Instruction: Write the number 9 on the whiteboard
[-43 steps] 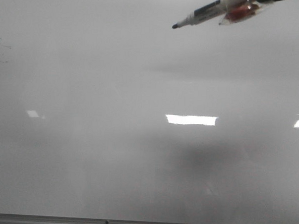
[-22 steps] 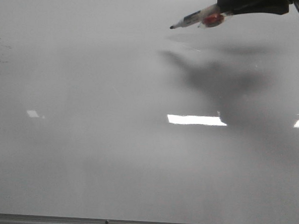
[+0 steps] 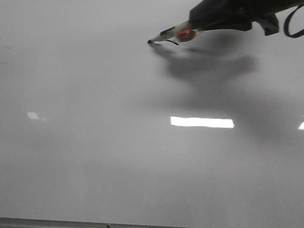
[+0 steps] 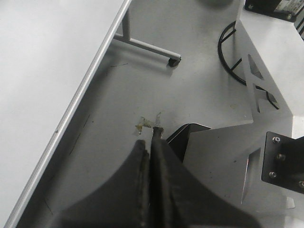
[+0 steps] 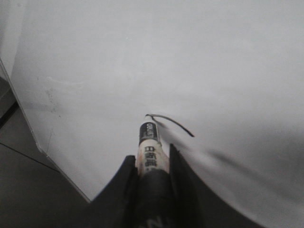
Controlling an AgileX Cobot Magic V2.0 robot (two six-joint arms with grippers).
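The whiteboard (image 3: 115, 158) fills the front view, pale grey and glossy. My right gripper (image 5: 151, 154) is shut on a white marker (image 5: 150, 152) with a black tip; the marker (image 3: 168, 33) reaches in from the upper right and its tip touches the board. A short curved black stroke (image 5: 173, 124) runs from the tip, the first line of the number 9 (image 3: 171, 42). My left gripper (image 4: 151, 135) is shut with nothing in it, off the board's side over the floor, beside the whiteboard's metal frame edge (image 4: 76, 104).
Bright rectangular light reflections (image 3: 202, 122) lie across the board. Its grey frame (image 3: 137, 227) runs along the near edge. Faint dark smudges (image 3: 1, 49) mark the far left. A table leg (image 4: 147, 45) and grey robot base panels (image 4: 266, 61) stand near the left gripper.
The right gripper has come down and to the left with the marker. The tip now touches the board and a short black stroke has appeared behind it.
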